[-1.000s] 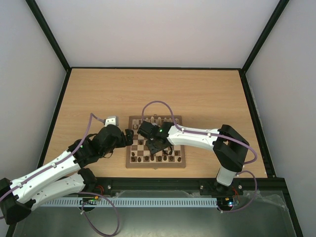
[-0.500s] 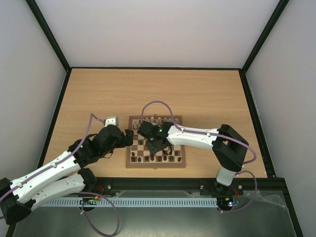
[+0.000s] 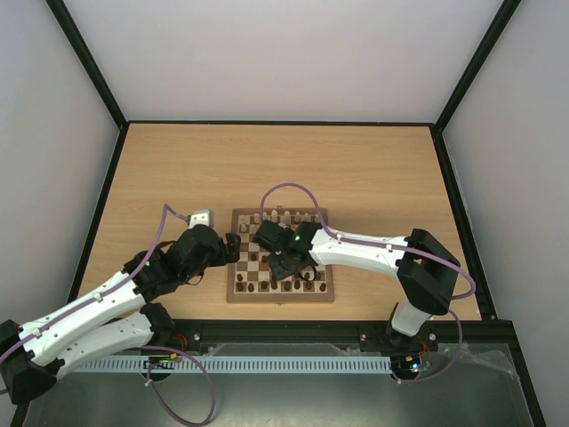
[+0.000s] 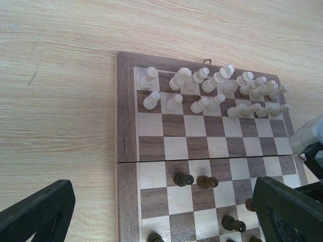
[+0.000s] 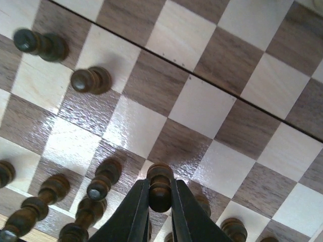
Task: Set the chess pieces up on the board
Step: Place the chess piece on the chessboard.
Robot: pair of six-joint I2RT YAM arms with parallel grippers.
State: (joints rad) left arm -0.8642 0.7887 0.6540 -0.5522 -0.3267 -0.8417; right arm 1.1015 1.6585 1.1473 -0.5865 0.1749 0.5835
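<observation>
The board lies in front of both arms. Pale chess pieces fill its two far rows, and dark chess pieces stand unevenly on its near rows. My right gripper is over the near half of the board. In the right wrist view, my right gripper is shut on a dark pawn-like piece, its round head between the fingertips. My left gripper hangs at the board's left edge. In the left wrist view, my left gripper is open and holds nothing. Several dark pieces stand between its fingers.
Other dark pieces crowd close to the left of and below the held piece. Two more stand apart on the squares further out. The board's hinge seam runs across its middle. Bare wooden table surrounds the board.
My right gripper has closed on the dark piece, and its arm has shifted slightly right and nearer. The left arm has stayed still.
</observation>
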